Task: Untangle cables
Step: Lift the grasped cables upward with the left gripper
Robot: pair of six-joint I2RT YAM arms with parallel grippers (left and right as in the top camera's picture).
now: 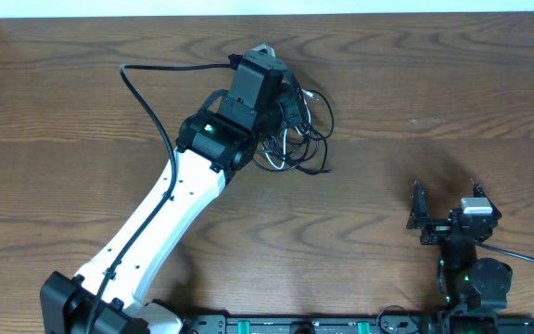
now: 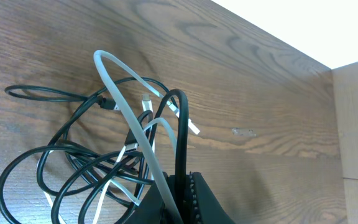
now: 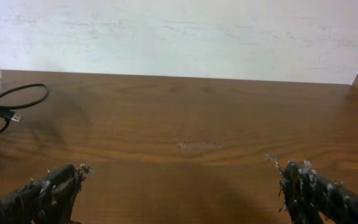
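A tangle of thin cables (image 1: 297,139), black ones and one white, lies on the wooden table at the upper middle. My left gripper (image 1: 276,93) is over the pile, partly hiding it. In the left wrist view my left gripper (image 2: 182,193) is shut on the white cable (image 2: 120,93) and a black cable (image 2: 180,134), both rising in loops from the jaws above the heap (image 2: 73,168). My right gripper (image 1: 443,206) is open and empty at the lower right, far from the cables. In the right wrist view the gripper (image 3: 179,180) has wide-apart fingers, and cable loops (image 3: 11,102) show at far left.
The left arm's thicker black wire (image 1: 146,93) arcs over the table left of the pile. A wooden side wall (image 2: 356,124) stands at the table's edge. A white wall (image 3: 179,37) runs behind the table's far edge.
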